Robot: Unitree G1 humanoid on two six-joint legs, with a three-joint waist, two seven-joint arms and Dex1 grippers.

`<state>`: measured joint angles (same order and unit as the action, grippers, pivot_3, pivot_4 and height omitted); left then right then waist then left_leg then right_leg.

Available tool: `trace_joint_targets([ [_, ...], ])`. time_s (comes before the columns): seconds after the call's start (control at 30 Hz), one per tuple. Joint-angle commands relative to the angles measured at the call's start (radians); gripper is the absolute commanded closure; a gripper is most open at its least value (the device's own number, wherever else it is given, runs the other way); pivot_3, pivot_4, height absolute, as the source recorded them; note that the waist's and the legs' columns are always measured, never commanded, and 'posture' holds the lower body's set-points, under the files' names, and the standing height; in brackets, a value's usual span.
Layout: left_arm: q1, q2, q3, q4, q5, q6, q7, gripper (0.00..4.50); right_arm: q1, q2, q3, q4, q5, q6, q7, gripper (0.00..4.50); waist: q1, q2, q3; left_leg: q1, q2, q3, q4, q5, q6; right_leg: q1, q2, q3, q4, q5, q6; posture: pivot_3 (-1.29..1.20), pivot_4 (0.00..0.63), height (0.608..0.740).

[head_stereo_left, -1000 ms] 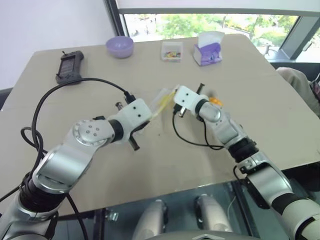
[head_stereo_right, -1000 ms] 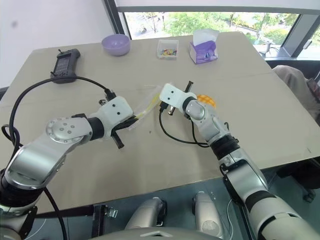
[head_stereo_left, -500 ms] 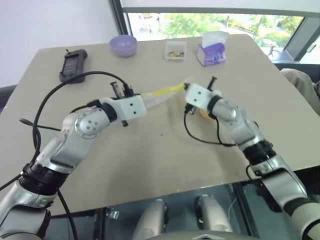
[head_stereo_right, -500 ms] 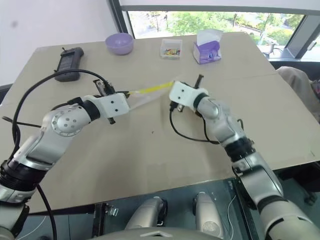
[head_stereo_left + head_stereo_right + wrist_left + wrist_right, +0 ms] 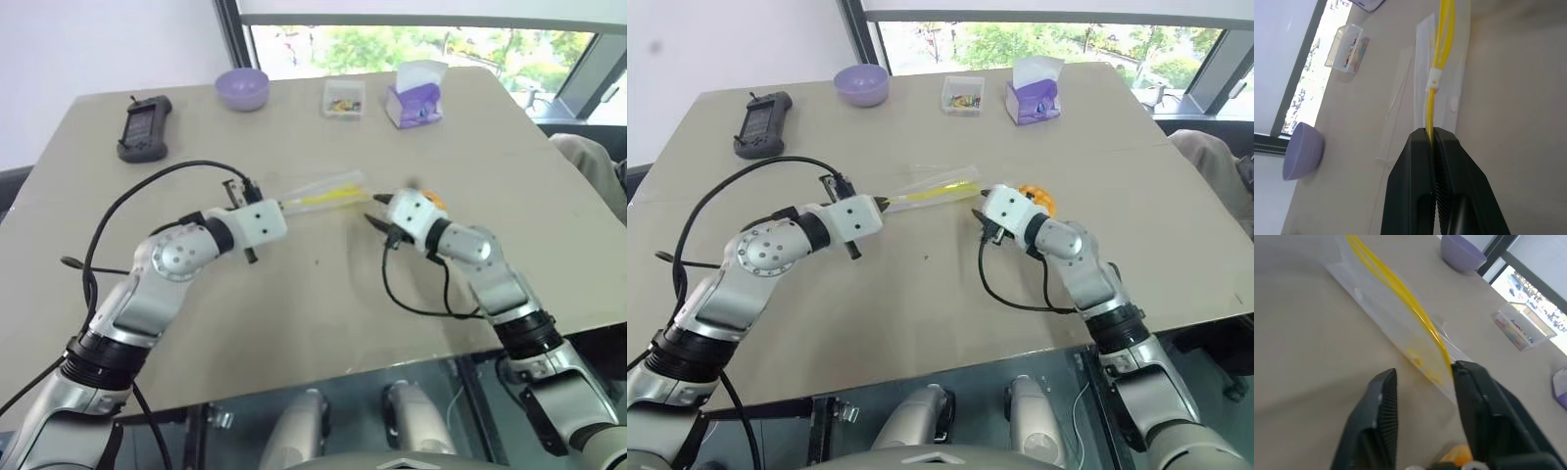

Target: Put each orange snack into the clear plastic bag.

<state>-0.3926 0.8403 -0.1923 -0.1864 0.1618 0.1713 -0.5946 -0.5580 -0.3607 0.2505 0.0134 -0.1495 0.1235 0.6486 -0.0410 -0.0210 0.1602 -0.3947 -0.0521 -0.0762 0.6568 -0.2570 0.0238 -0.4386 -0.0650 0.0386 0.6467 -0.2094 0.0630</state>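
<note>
Since the earlier frame, our right pincer (image 5: pixel 1420 396) had released the clear plastic bag (image 5: pixel 318 188) and withdrawn. Our left pincer (image 5: pixel 1433 142) stayed clenched on its yellow strip; the bag held nothing, the orange snack (image 5: pixel 1036 200) lying on the worktop (image 5: pixel 294 313).

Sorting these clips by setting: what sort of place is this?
Probably an office or lab room: a plain beige table stands by a big window with trees outside, and on it are a tissue box, a purple bowl and a black handset.

Clear plastic bag (image 5: pixel 318 188) glossy, see-through; table (image 5: pixel 294 294) matt, smooth; pincer fingers (image 5: pixel 1382 416) ribbed black
</note>
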Motion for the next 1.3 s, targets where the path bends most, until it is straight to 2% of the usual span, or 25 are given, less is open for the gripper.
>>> trace_joint_targets([
  [0.03,-0.018,-0.011,0.039,-0.042,-0.001,0.0,-0.016,4.5,-0.039,0.017,-0.006,-0.09,0.031,-0.001,0.01,4.43,-0.002,0.0,0.0,0.0,0.0,0.0,0.0,0.0,0.0,0.0,0.0,0.0,0.0,0.0,0.0,0.0,0.15,0.74],
  [0.23,-0.002,-0.026,0.049,-0.057,0.01,0.002,-0.026,4.5,-0.119,0.039,0.066,-0.007,-0.046,-0.07,-0.008,4.47,-0.001,0.0,0.0,0.0,0.0,0.0,0.0,0.0,0.0,0.0,0.0,0.0,0.001,0.0,0.0,0.0,0.15,0.74],
  [0.27,0.001,-0.027,0.051,-0.06,0.011,0.003,-0.026,4.5,-0.135,0.041,0.073,0.013,-0.056,-0.087,-0.011,3.94,0.0,0.0,0.0,0.0,0.0,0.0,0.001,0.0,0.0,0.0,0.0,0.0,0.001,0.0,0.0,0.0,0.15,0.74],
  [0.33,0.006,-0.029,0.054,-0.064,0.013,0.003,-0.027,4.5,-0.164,0.04,0.089,0.051,-0.09,-0.132,-0.032,3.21,0.0,0.0,0.0,0.0,0.0,0.0,0.001,0.0,0.0,0.0,0.0,0.0,0.001,0.0,0.0,0.0,0.15,0.74],
  [0.37,0.008,-0.03,0.055,-0.065,0.014,0.004,-0.028,4.5,-0.173,0.039,0.095,0.065,-0.105,-0.151,-0.043,2.61,0.0,0.0,0.0,0.0,0.0,0.0,0.001,0.0,0.0,0.0,0.0,0.0,0.001,0.0,0.0,0.0,0.15,0.74],
  [0.4,0.009,-0.03,0.057,-0.066,0.015,0.002,-0.028,4.5,-0.181,0.038,0.1,0.08,-0.112,-0.164,-0.042,2.32,0.0,0.0,0.0,0.0,0.0,0.0,0.001,0.0,0.0,0.0,0.0,0.0,0.001,0.0,0.0,0.0,0.15,0.74],
  [0.73,0.033,-0.031,0.061,-0.072,0.06,-0.046,-0.019,4.5,-0.252,0.054,0.116,0.194,-0.126,-0.238,-0.022,2.32,-0.001,0.0,0.0,0.0,0.0,0.0,0.001,0.0,0.0,0.0,0.0,0.0,0.001,0.0,0.0,0.0,0.15,0.74],
  [1.3,0.055,-0.056,0.077,-0.085,0.079,-0.055,-0.02,4.5,-0.271,0.056,0.154,0.286,-0.177,-0.315,-0.012,2.32,-0.001,0.0,0.0,0.0,0.0,0.0,0.001,0.0,0.0,0.0,0.0,0.0,0.001,0.0,0.0,0.0,0.15,0.74],
])
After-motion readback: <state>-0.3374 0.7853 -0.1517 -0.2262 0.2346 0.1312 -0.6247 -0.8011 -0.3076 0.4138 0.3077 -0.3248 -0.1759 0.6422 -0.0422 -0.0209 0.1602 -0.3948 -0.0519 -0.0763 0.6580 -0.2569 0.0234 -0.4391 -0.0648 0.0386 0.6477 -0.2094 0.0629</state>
